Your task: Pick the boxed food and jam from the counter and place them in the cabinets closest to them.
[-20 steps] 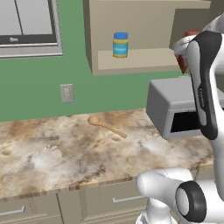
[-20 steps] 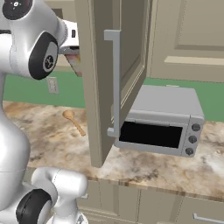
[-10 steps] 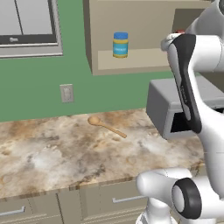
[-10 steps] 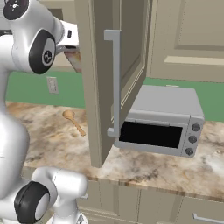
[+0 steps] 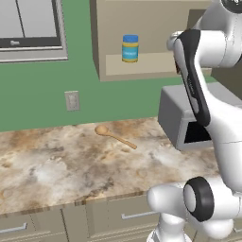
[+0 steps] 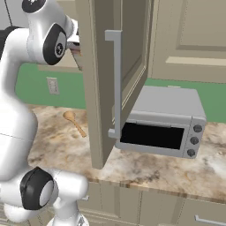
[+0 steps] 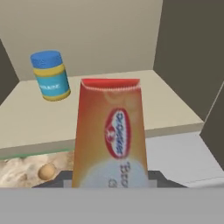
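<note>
Hand view puts the boxed food (image 7: 109, 135) upright between your gripper's (image 7: 109, 186) clenched fingers, held just in front of the cabinets' (image 7: 173, 120) shelf edge. Carry it forward over that edge and set it down flat on the bare right half. Keep clear of the blue-lidded jar (image 7: 50, 75) toward the shelf's left rear, and mind the open cabinet door (image 6: 108, 79) beside the arm. Below, the toaster oven (image 6: 161, 121) sits on the counter (image 5: 71, 165) near a wooden spoon (image 5: 115, 136).

boxed food (image 7: 110, 135) red-orange, whitish base | jar (image 7: 50, 75) blue lid, teal-blue label | counter (image 5: 61, 163) beige-brown marbled
</note>
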